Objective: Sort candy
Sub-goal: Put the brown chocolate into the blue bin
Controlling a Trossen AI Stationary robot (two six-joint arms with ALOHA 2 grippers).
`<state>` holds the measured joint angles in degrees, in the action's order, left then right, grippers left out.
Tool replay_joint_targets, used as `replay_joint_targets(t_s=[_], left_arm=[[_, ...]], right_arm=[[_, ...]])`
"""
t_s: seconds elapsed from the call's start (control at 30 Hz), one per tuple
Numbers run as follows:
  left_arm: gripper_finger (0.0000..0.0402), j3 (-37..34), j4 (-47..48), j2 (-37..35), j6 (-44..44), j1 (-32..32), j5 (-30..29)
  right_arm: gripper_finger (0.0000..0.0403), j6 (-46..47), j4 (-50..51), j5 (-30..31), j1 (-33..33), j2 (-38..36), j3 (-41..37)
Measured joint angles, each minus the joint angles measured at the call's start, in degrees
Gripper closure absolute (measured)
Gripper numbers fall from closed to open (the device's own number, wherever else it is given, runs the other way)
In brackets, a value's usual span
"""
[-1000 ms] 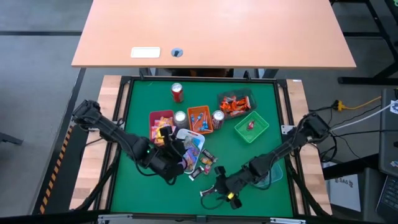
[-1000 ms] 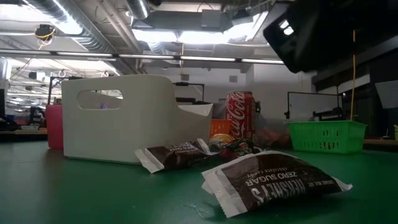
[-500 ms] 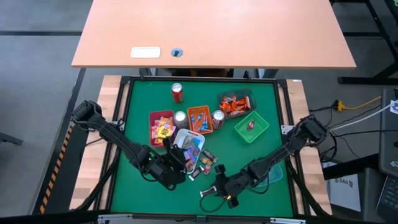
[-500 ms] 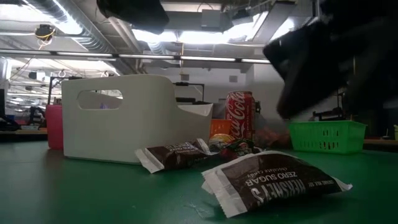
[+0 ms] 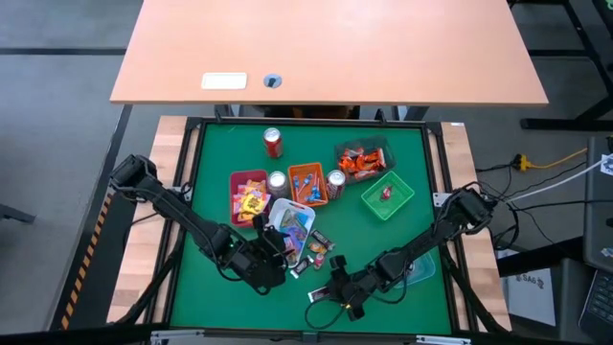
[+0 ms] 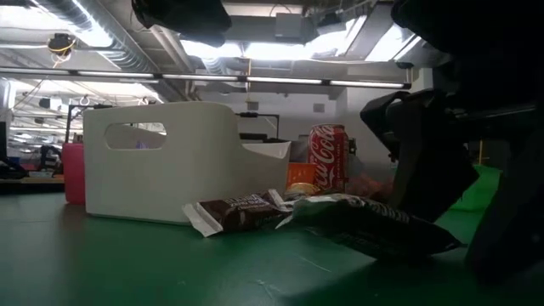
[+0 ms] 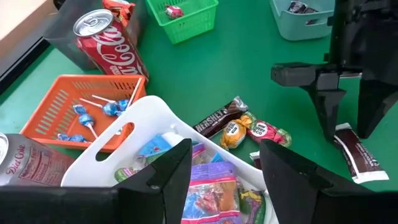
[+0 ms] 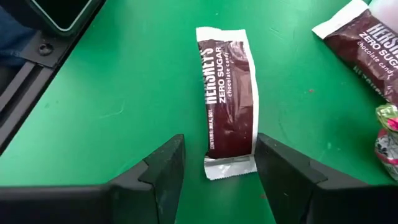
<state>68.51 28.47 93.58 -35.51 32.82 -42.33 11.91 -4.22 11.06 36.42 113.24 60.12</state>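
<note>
Candy [image 8: 228,99] between right tool [image 8: 221,168] fingers

Second chocolate bar [image 8: 367,43] cut off by the right wrist view's edge, wrapper text only partly readable. Foil-wrapped sweet [image 8: 388,138] likewise cropped. Silver can [image 7: 25,168] and teal tray [image 7: 305,15] truncated at the left wrist view's borders. Green basket hidden behind the right gripper [image 6: 450,187] in the low view. White tray [image 5: 290,225] partly covered from above.

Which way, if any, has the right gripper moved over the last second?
Yes. In the low view, the right gripper has come down toward the table, and its open fingers now straddle a brown chocolate bar.
</note>
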Motion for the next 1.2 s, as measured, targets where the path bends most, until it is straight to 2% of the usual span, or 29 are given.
replay_joint_targets(t_s=[0.2, 0.67, 0.8, 0.93, 1.2], left_arm=[[0.0224, 0.0, -1.3, 0.0, 0.0, 0.0, 0.0], [0.0224, 0.0, -1.3, 0.0, 0.0, 0.0, 0.0], [0.0224, 0.0, -1.3, 0.0, -0.1, 0.0, 0.0], [0.0224, 0.0, -1.3, 0.0, -0.1, 0.0, 0.0], [0.0224, 0.0, -1.8, 0.0, -0.1, 0.8, 0.0]], right_arm=[[0.0228, 0.0, 0.0, -0.1, 0.0, 0.1, 0.0], [0.0392, 0.0, 0.4, -1.3, -0.1, -0.2, -0.1], [0.0391, 0.1, 3.3, -3.0, -0.1, -1.6, 0.8], [0.0384, 0.2, 10.5, -5.3, -0.1, -4.8, 4.1], [0.0399, 2.0, 37.5, -8.1, 0.4, -10.4, 15.4]])
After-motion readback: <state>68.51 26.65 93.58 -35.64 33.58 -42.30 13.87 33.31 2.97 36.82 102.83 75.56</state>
